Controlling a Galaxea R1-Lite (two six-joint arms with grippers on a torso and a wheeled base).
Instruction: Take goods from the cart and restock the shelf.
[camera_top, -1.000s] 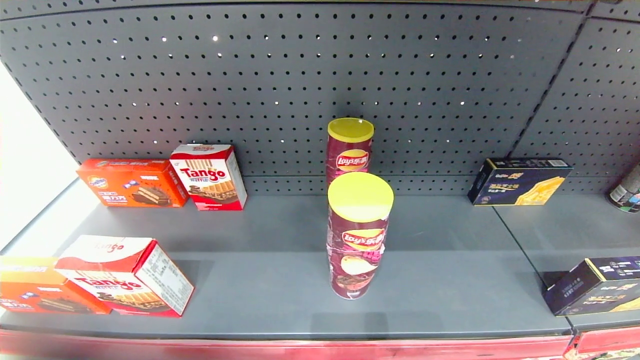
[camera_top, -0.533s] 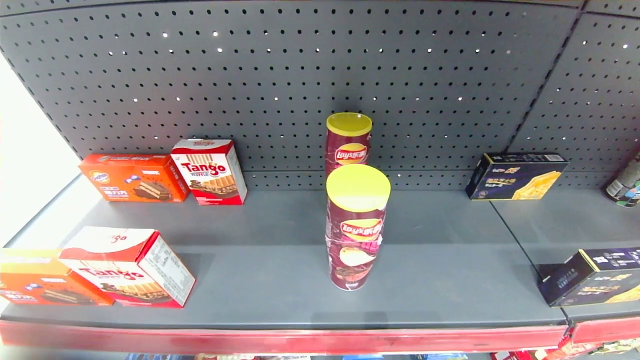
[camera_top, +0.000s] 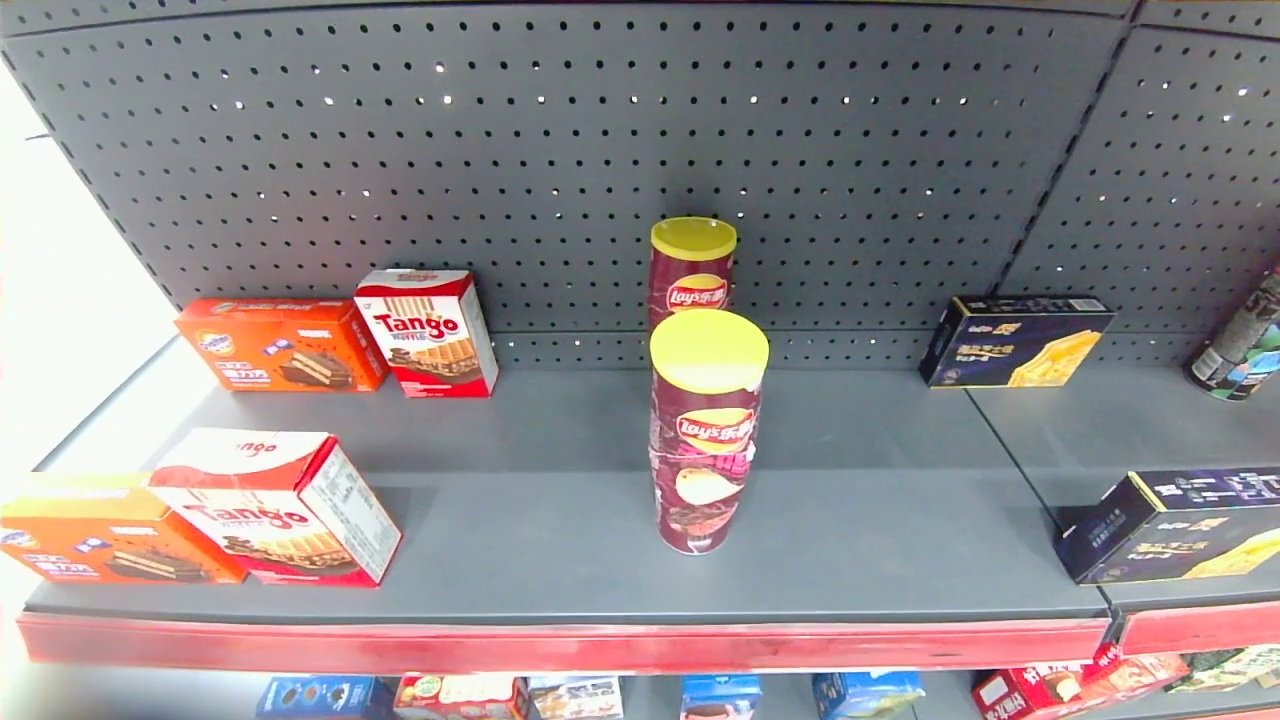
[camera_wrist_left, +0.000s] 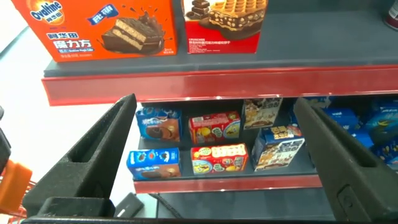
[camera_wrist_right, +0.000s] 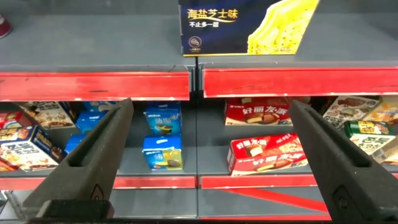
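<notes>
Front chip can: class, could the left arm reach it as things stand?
Likely yes: nothing stands before the front chip can, boxes well aside; the left gripper, fingers open, sits lower, facing the shelf.

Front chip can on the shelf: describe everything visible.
The tall maroon cylindrical chip can stands upright on the grey metal shelf, mid-width, toward the front. Its flat yellow plastic-looking lid is on. The glossy body carries a red-and-yellow logo and a chip picture, with a seam ringing it at mid-height. A matching can stands directly behind it; contact between them cannot be judged. Nothing else touches it.
</notes>
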